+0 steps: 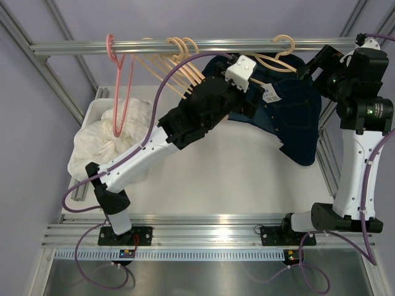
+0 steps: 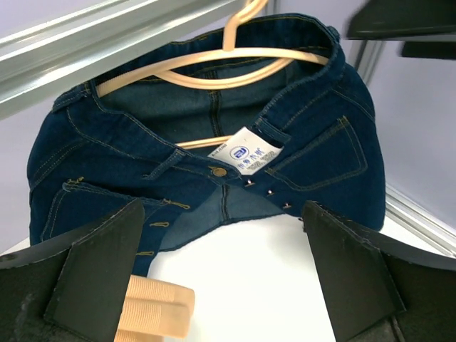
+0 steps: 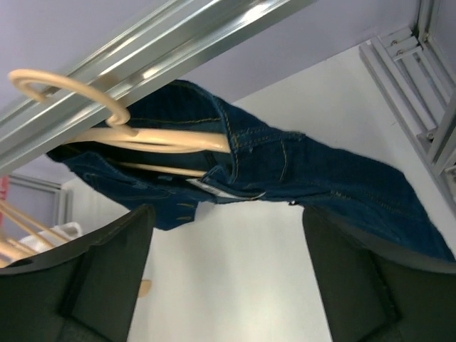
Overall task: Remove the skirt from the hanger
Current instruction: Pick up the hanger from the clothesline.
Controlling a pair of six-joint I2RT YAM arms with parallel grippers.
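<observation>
- Two grippers, both spread wide and holding nothing. My left gripper (image 2: 222, 211) has its black pads well apart. The skirt (image 2: 320, 157) shows beyond the gap and touches neither pad.
- My right gripper (image 3: 228, 212) is just as wide, with bare table between its fingers and the skirt farther off.
- The table (image 1: 234, 179) is white. In the overhead view my left arm crosses it toward 12 o'clock, and my right arm stands at 3 o'clock.
- The skirt, dark blue denim, hangs at 1 o'clock by its waistband on a beige hanger (image 2: 214, 63). Its front is open, a white label (image 2: 246, 158) sits at the waist, and its lower edge hangs low over the table.
- At 9 o'clock a heap of white cloth (image 1: 105, 139) lies in a white bin (image 1: 92, 111).
- Farthest, at 12 o'clock, a metal rail (image 1: 80, 46) carries that hanger's hook, several bare beige hangers (image 1: 179, 65) and a pink hanger (image 1: 118, 80). Lilac walls stand behind.
</observation>
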